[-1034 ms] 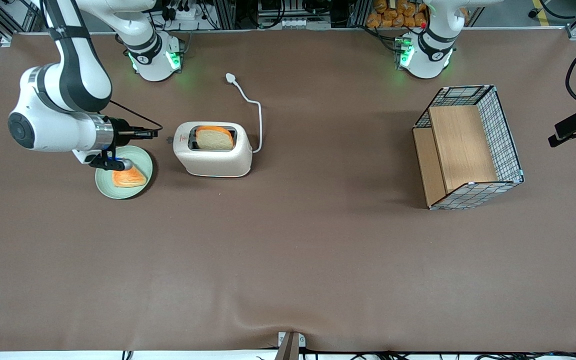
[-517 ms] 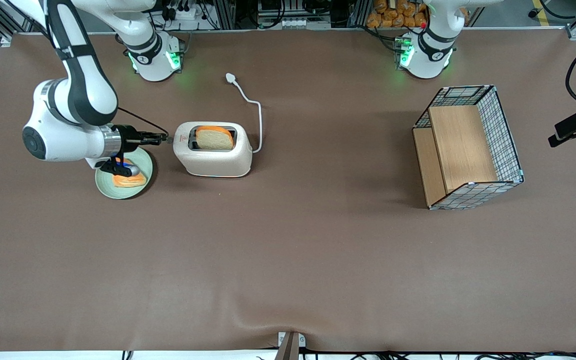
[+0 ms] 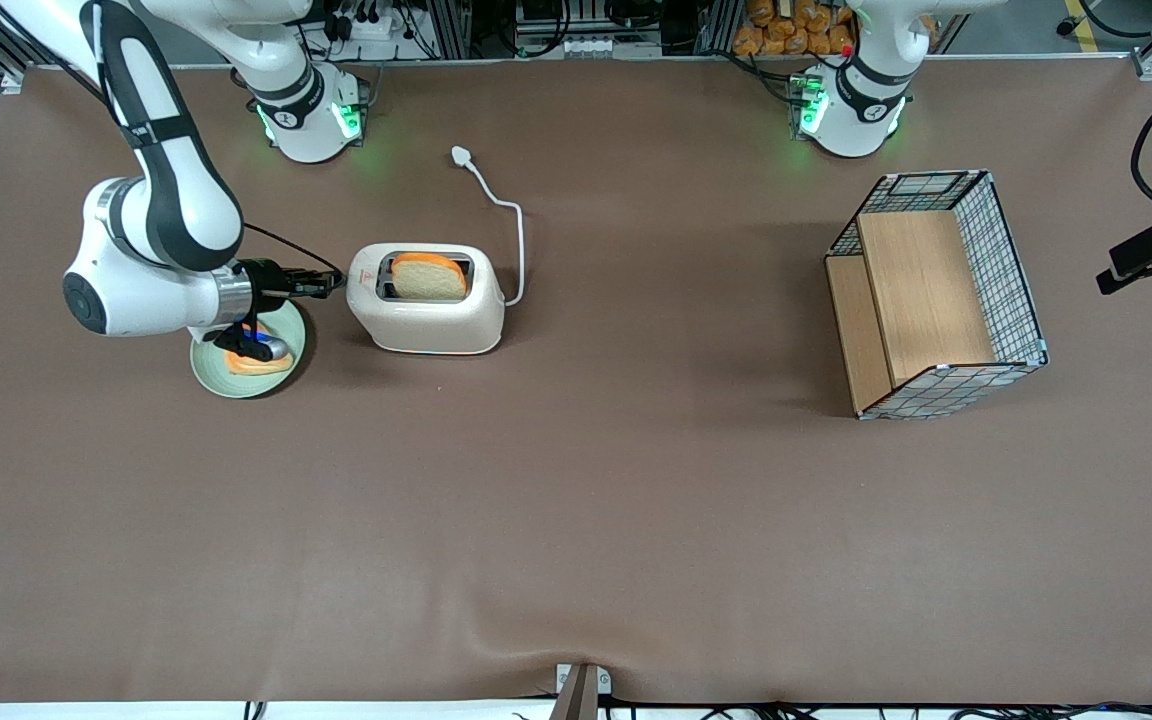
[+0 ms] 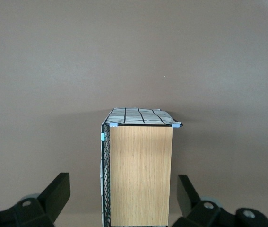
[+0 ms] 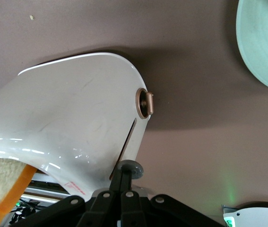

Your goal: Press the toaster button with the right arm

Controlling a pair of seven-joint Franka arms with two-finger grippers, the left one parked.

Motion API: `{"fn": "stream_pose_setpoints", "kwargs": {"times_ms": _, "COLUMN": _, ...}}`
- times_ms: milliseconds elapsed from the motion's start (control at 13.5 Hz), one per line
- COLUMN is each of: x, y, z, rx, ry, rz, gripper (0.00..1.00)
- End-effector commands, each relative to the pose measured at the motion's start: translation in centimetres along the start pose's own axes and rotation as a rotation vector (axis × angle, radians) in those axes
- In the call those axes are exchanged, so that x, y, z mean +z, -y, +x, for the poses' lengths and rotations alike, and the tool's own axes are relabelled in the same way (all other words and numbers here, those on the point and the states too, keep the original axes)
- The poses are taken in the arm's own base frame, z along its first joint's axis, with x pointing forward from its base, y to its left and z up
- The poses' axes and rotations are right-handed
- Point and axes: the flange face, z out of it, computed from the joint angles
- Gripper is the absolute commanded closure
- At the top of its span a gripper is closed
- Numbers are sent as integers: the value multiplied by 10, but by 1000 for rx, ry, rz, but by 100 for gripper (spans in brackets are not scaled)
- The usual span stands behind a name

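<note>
The cream-white toaster stands on the brown table with a bread slice in one slot. My right arm reaches level toward its narrow end face. My gripper is shut, fingers pressed together, with its tips at that end face. In the right wrist view the shut gripper touches the small grey toaster button at the end of the lever slot on the toaster. A round brown dial sits farther along the same face.
A green plate with a bread slice lies under my wrist; the plate also shows in the right wrist view. The white cord trails toward the arm bases. A wire-and-wood basket stands toward the parked arm's end.
My right arm has moved toward the toaster and lowered a little. The shut fingertips have gone from a gap short of the end face to the button.
</note>
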Motion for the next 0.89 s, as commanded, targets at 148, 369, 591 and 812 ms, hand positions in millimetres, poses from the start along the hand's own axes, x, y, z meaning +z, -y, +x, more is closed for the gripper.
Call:
{"fn": "stream_pose_setpoints", "kwargs": {"times_ms": 148, "x": 6, "y": -17, "z": 10, "rx": 16, "ry": 22, "rz": 62, "gripper": 100}}
{"fn": "stream_pose_setpoints", "kwargs": {"times_ms": 369, "x": 18, "y": -36, "z": 24, "rx": 13, "ry": 53, "rz": 109, "gripper": 100}}
{"fn": "stream_pose_setpoints", "kwargs": {"times_ms": 591, "x": 28, "y": -38, "z": 29, "rx": 25, "ry": 65, "rz": 115, "gripper": 100}}
{"fn": "stream_pose_setpoints", "kwargs": {"times_ms": 812, "x": 42, "y": -36, "z": 35, "rx": 27, "ry": 60, "rz": 104, "gripper": 100}}
